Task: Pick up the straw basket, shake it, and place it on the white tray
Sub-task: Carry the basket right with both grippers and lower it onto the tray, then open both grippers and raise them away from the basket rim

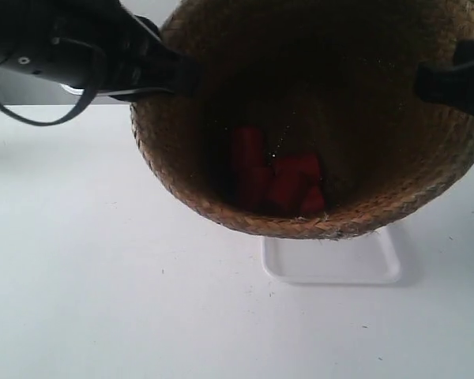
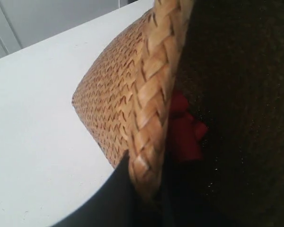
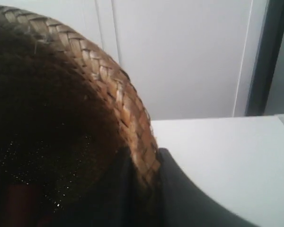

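While our left gripper (image 2: pixel 146 189) and right gripper (image 3: pixel 149 184) pinched the straw basket (image 1: pixel 355 213) by its rim, tilted midair over the white tray (image 1: pixel 332 264) well short of the far edge of the table (image 1: pixel 103 276), we reckoned the shake was on, level set-down next.

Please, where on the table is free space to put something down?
In the exterior view the table is bare left of the white tray and in front of it. The tray itself lies under the lifted straw basket, so that spot is crowded.
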`<action>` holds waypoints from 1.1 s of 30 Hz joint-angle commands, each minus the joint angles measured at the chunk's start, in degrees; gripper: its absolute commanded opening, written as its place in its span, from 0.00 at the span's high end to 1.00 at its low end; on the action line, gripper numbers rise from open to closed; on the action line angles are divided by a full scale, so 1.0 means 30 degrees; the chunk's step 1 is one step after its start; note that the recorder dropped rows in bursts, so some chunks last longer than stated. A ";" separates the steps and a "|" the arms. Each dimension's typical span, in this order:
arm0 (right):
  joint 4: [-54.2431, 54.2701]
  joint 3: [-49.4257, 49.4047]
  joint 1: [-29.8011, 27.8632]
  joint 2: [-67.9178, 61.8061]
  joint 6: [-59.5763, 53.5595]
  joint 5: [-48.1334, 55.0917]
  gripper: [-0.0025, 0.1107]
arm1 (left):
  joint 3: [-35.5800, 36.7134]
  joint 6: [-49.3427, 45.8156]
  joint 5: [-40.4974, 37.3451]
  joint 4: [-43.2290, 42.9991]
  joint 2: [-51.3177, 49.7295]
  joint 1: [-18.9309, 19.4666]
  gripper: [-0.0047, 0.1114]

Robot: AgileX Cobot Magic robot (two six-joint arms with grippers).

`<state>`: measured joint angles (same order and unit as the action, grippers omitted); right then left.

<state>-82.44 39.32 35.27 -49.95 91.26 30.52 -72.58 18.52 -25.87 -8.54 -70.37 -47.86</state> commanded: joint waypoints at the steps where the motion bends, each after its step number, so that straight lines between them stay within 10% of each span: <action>1: 0.6249 0.2249 -0.0157 -0.1044 -0.6975 0.5467 0.98 | -0.1774 -0.0692 -0.1302 0.0150 -0.0722 0.0777 0.96; 12: 1.7633 0.8792 -0.1968 -0.4607 -1.7767 1.1320 0.98 | -0.6610 -0.5691 -1.0146 0.6352 -0.5500 0.4129 0.96; 23: 1.5847 1.0285 -0.6115 -0.7361 -1.9720 1.0872 0.98 | -0.7473 -0.6175 -0.5974 0.6144 -0.7101 0.4477 0.96; 33: 1.8338 1.0285 -0.9677 -1.0627 -2.1234 0.7799 0.98 | -1.2038 -0.6175 -0.7205 0.5920 -1.1982 0.4521 0.96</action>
<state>-20.74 70.14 8.27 -80.39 28.43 51.61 -106.85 0.95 -45.89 14.43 -106.59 -35.41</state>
